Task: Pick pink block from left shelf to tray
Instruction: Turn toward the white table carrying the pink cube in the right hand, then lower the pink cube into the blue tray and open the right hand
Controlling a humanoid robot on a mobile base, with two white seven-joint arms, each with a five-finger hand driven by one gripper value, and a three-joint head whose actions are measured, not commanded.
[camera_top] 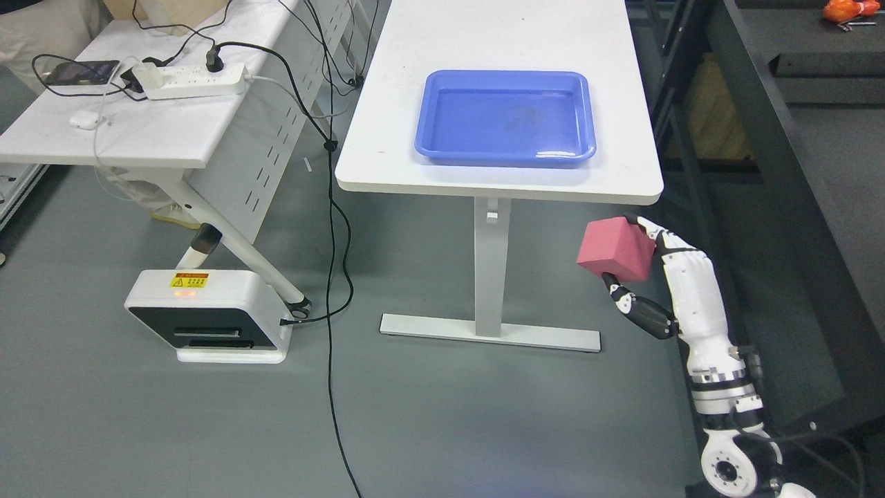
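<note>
My right hand (632, 256) comes up from the lower right and is shut on the pink block (614, 249), with the thumb under it and the fingers over its top right edge. The block hangs in the air below and just in front of the near right corner of the white table (484, 176). A blue tray (505, 117) lies on that table, holding nothing, above and left of the block. My left hand does not show in the head view.
A dark shelf frame (781, 207) runs along the right side, close to my right arm. A second white table (138, 124) at the left carries a power strip (193, 79) and a phone (79, 72). A white box device (207, 315) and black cables lie on the grey floor.
</note>
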